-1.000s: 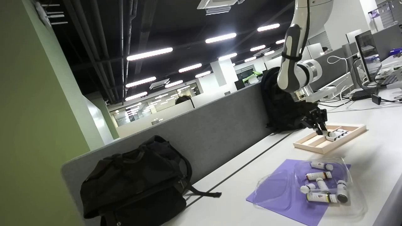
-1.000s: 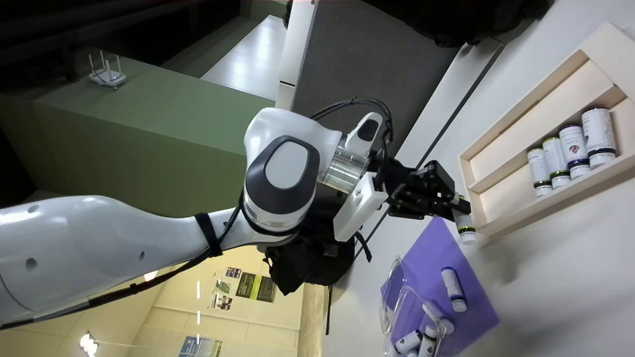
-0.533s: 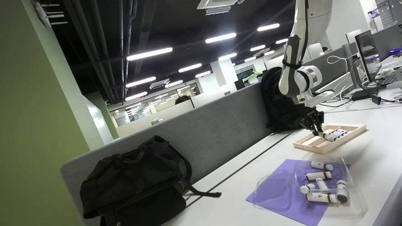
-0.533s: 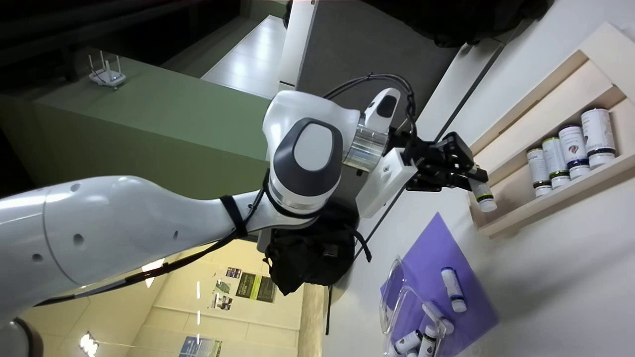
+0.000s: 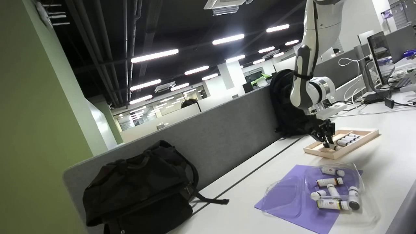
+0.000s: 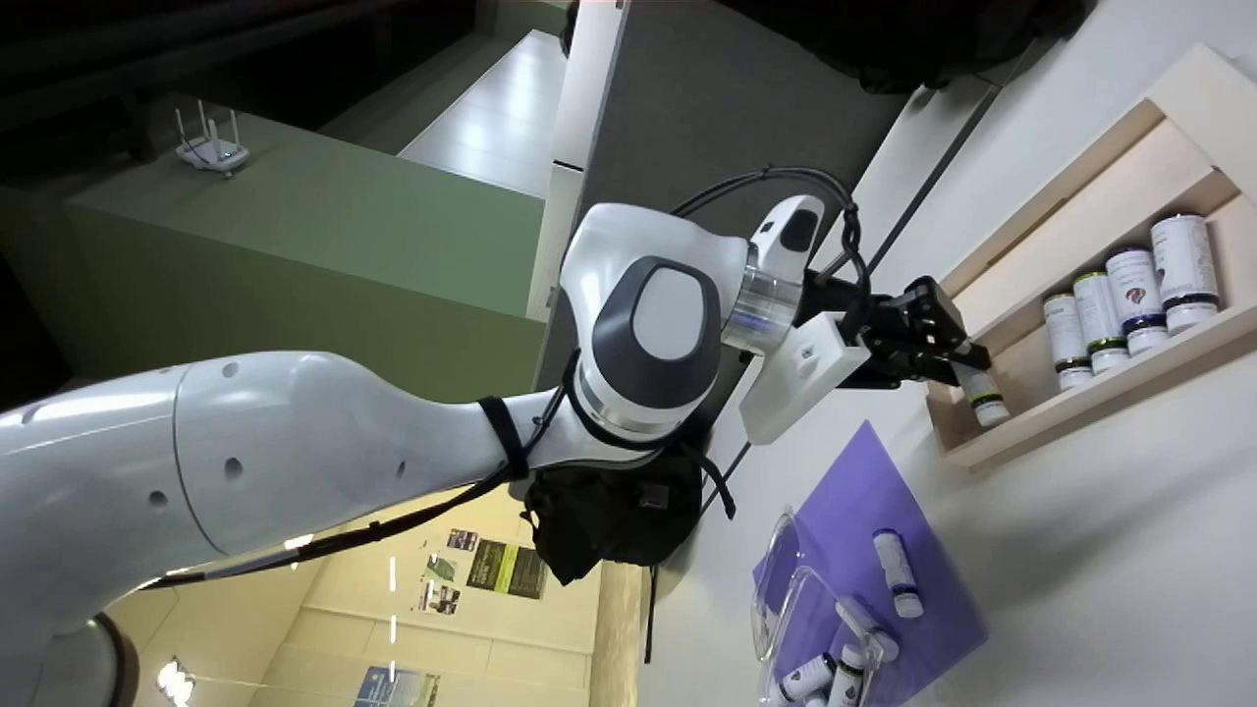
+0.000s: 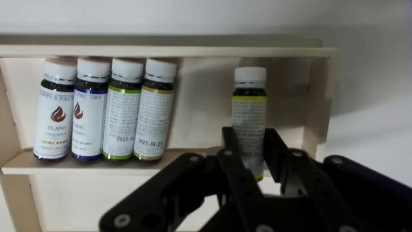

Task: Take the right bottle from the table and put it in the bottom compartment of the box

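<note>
My gripper [image 7: 248, 132] is shut on a small white-capped bottle [image 7: 249, 111] with a white label and yellow bands. Its fingers clasp the lower half; the cap points to the box's near long wall. In both exterior views the gripper [image 5: 329, 145] [image 6: 967, 359] holds the bottle [image 5: 336, 148] [image 6: 982, 395] at one end of the wooden box [image 5: 354, 148] [image 6: 1110, 398]. The bottle is over the same compartment [image 7: 202, 112] that holds several bottles [image 7: 124, 119]. I cannot tell whether it touches the box floor. The box stands on the pale table [image 5: 240, 191].
Several more bottles [image 5: 330, 182] [image 6: 896, 570] lie on a purple cloth [image 5: 289, 195] with a clear plastic tray [image 5: 364, 208]. A grey partition [image 5: 227, 139] runs behind the table. A black backpack [image 5: 139, 191] leans on it; another dark bag [image 5: 289, 110] stands behind the box.
My gripper has carried the bottle from beyond the box's end wall to over the compartment, and lowered it. The bottles in the box and on the cloth have not moved.
</note>
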Robot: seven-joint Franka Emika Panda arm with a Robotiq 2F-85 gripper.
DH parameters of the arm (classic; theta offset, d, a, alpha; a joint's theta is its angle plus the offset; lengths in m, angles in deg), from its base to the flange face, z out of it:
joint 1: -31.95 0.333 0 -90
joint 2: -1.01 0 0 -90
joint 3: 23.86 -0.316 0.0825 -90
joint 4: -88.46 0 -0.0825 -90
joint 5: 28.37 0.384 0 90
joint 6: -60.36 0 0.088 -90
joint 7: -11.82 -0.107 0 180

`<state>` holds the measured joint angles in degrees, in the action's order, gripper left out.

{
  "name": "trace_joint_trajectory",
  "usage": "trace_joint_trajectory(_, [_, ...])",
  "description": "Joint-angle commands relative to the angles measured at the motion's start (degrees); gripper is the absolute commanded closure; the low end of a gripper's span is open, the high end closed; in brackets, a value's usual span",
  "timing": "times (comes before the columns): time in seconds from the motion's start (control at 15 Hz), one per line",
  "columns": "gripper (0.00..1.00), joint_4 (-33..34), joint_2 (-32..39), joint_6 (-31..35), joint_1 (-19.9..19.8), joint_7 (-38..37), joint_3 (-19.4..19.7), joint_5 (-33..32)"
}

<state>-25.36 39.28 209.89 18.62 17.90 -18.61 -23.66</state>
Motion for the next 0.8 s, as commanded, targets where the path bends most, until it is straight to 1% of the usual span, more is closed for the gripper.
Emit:
trace_joint_trajectory(0.0, [0.89,1.5,-0.1,-4.5,0.0,-1.1,-0.2,0.2])
trace_joint_trajectory(0.2, [0.89,2.2,0.6,-5.4,0.3,-1.6,0.2,0.0])
trace_joint_trajectory(0.47, [0.89,2.1,1.5,-3.3,0.0,-0.3,0.1,-0.5])
trace_joint_trajectory(0.53, [0.39,1.8,1.6,-2.6,0.0,0.0,0.1,-0.7])
trace_joint_trajectory(0.6, [0.38,1.5,1.4,-2.0,-0.2,0.7,-0.2,-0.7])
trace_joint_trajectory(0.73, [0.27,0.4,0.0,-1.9,-0.4,1.6,-0.5,-0.7])
